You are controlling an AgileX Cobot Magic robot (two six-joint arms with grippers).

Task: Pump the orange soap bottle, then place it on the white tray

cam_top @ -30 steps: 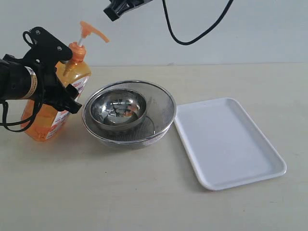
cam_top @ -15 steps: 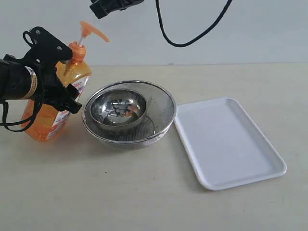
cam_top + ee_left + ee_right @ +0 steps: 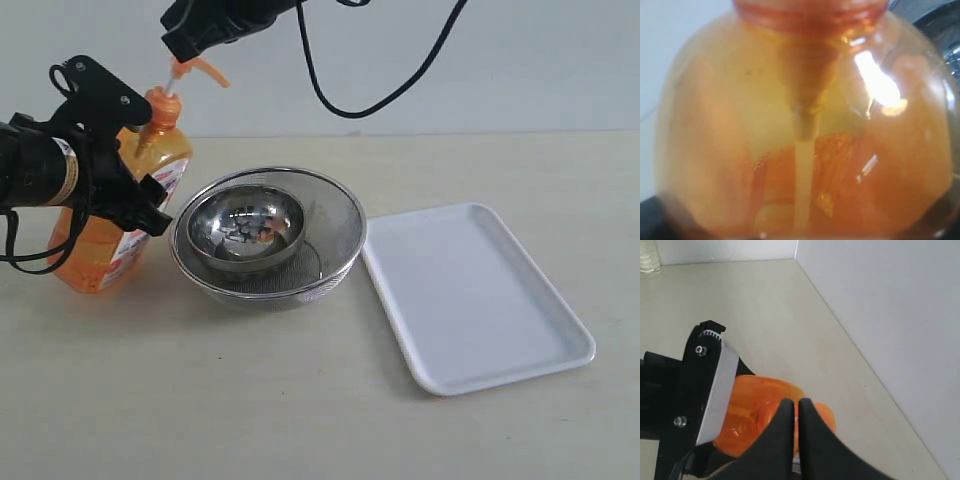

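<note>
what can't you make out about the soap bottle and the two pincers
1. Exterior view: the right pincer covers the top of the pump head, so contact is unclear.
2. Left wrist view: the blurred soap bottle fills the frame; only bits of the fingers show.
3. Exterior view: the left pincer hides most of the label; lettering too small.

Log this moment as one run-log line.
left gripper: shut on orange soap bottle, tilted | right gripper: shut, over pump head, contact unclear | white tray: bottle not placed
</note>
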